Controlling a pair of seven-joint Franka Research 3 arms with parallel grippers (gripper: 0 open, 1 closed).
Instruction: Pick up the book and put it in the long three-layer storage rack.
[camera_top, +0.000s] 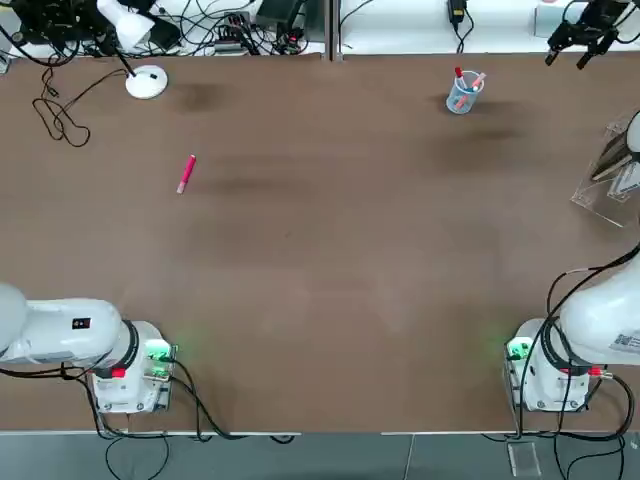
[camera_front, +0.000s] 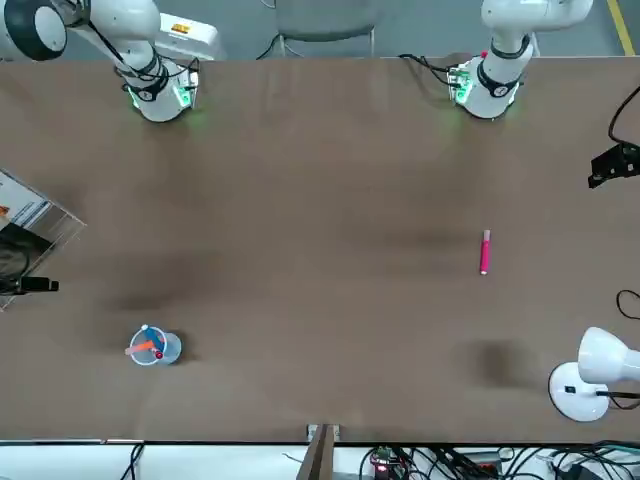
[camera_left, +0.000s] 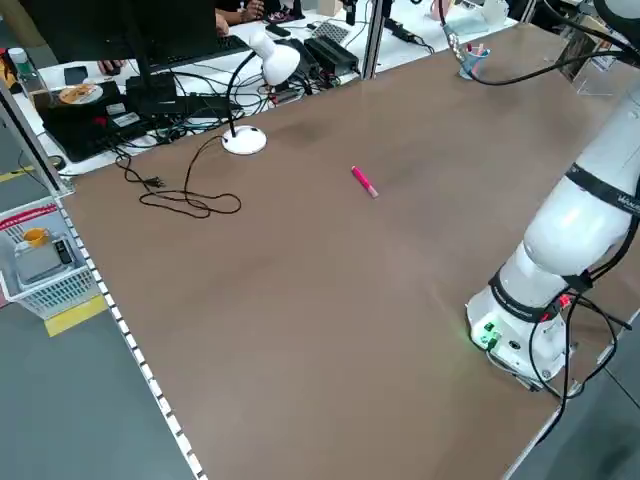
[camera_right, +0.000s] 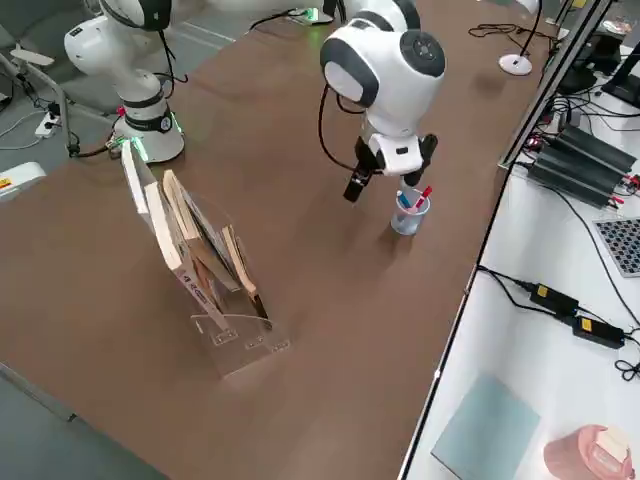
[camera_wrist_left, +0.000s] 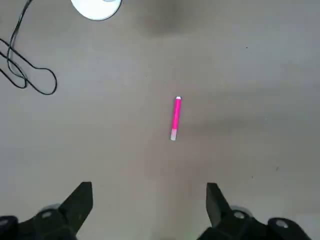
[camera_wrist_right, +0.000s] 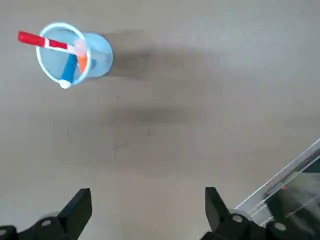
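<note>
Along the table's left side, as seen from overhead, the left arm (camera_top: 60, 330) is parked by its base, near the front edge. In its wrist view the left gripper (camera_wrist_left: 148, 189) is seen with its fingers spread wide and nothing between them, held above bare tabletop. At the far left corner a white desk lamp (camera_top: 146, 82) is stood, and a black cable (camera_top: 60, 115) is looped on the wood beside it. A pink marker (camera_top: 186, 173) is laid flat on the table, well apart from the lamp and from both grippers.

Toward the right, near the far edge, a small clear pen cup (camera_top: 464, 92) is stood upright with a few pens in it. Just right of the cup and raised above the table, the right gripper (camera_top: 585, 35) is held pointing down. Its fingers are opened wide and nothing is gripped, as the right wrist view confirms.

At the table's right edge the long three-layer storage rack (camera_top: 610, 180) is placed, partly cut off by the frame. The book (camera_front: 14, 255) is seen from the front as a dark grey cover leaning inside the rack. Other flat, tan-edged items are leaned in the slanted tiers beside it. Which tier the book occupies cannot be told. The rack is not touched by either gripper.
</note>
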